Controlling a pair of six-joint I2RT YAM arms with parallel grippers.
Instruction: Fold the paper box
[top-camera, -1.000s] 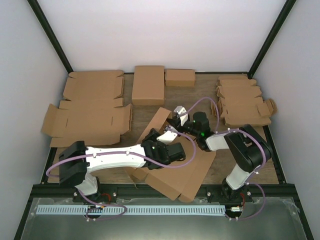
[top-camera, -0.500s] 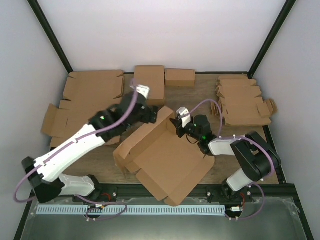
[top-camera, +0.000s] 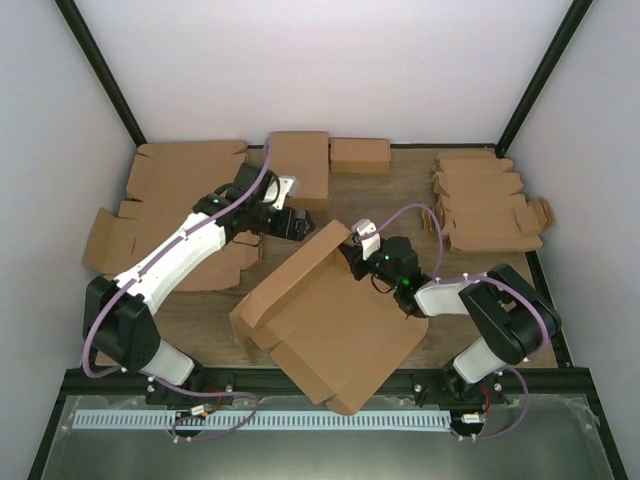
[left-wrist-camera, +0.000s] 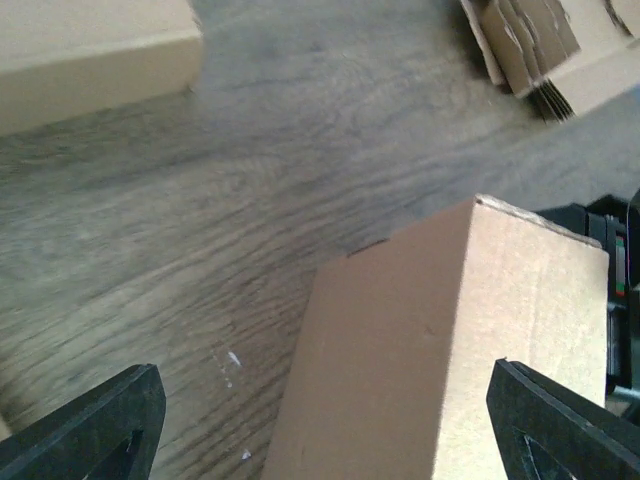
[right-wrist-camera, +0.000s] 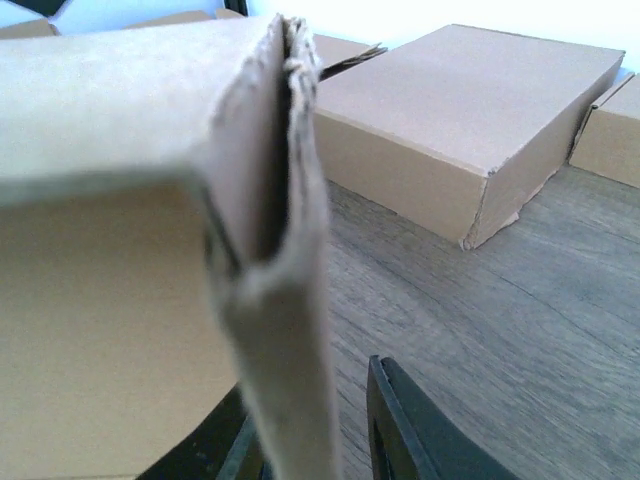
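The paper box (top-camera: 335, 325), a wide brown cardboard mailer, lies part-folded and turned at an angle in the middle of the table. Its far wall stands up. My right gripper (top-camera: 352, 255) is at that wall's far corner. In the right wrist view the doubled wall edge (right-wrist-camera: 275, 230) stands between the fingers of the right gripper (right-wrist-camera: 310, 420), with a gap to the right finger (right-wrist-camera: 400, 430). My left gripper (top-camera: 296, 226) hovers wide open just beyond the box's far-left wall. Seen from the left wrist, the wall (left-wrist-camera: 450, 340) lies below the left gripper (left-wrist-camera: 325, 430), untouched.
Two folded boxes (top-camera: 297, 168) (top-camera: 360, 154) stand at the back. Flat blanks (top-camera: 185, 170) (top-camera: 170, 245) lie at the left. A stack of small notched blanks (top-camera: 485, 205) sits at the right. Bare wood shows between the box and the back boxes.
My left arm has let go, lifted off the box and swung to the back left, its gripper opening wide. The box has turned slightly. My right gripper's jaws have loosened on the wall.
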